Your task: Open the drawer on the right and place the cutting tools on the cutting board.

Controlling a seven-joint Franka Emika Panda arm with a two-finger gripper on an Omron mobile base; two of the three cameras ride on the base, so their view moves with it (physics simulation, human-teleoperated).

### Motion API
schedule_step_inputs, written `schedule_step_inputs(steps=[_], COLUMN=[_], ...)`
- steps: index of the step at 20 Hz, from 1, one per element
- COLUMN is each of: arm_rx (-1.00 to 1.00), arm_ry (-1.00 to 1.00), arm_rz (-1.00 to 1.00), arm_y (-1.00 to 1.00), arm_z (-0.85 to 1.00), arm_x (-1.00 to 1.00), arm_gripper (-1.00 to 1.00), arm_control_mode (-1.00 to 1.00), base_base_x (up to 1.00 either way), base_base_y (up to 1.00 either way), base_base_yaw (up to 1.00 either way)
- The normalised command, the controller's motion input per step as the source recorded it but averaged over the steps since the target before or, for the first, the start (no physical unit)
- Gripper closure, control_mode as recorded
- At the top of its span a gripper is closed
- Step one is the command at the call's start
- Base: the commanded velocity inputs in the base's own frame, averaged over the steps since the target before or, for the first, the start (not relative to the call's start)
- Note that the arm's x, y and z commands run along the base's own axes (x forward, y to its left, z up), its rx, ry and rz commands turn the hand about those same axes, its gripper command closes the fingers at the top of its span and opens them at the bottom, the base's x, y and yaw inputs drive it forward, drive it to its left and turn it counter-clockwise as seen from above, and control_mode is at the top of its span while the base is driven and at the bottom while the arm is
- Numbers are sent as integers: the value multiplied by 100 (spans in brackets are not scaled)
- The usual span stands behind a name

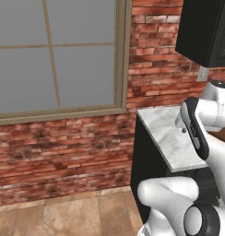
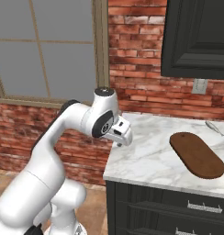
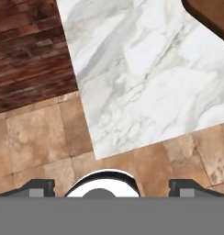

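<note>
Gripper [image 3: 112, 186]: fingers spread wide, nothing held, poised above counter's left corner. Cutting board [image 2: 197, 154]: laid flat on marble countertop [image 2: 146, 158], well right of gripper. Slim tool [image 2: 215, 128]: lying beyond board.

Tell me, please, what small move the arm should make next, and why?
Probably lower the open gripper towards the cutting board at the right: the drawers look shut beneath the countertop, and the cutting board lies bare. The gripper holds nothing above the counter's left corner, and a slim silvery tool lies behind the board.
</note>
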Motion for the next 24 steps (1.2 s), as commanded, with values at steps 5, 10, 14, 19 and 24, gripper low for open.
schedule_step_inputs(steps=[5,10,14,19,24], arm_rx=[1,3,13,23,21], arm_ry=[0,0,0,-4,-13], arm_rz=[-30,-34,-31,-23,-20], arm_y=[-68,-91,-97,-89,-61], arm_z=[-47,-61,-48,-44,-24], arm_x=[0,0,1,1,-1], arm_gripper=[-100,-100,-100,-100,-100], arm_control_mode=[-100,-100,-100,-100,-100], base_base_x=[0,0,0,0,0], base_base_y=[0,0,0,0,0], base_base_yaw=[0,0,0,0,0])
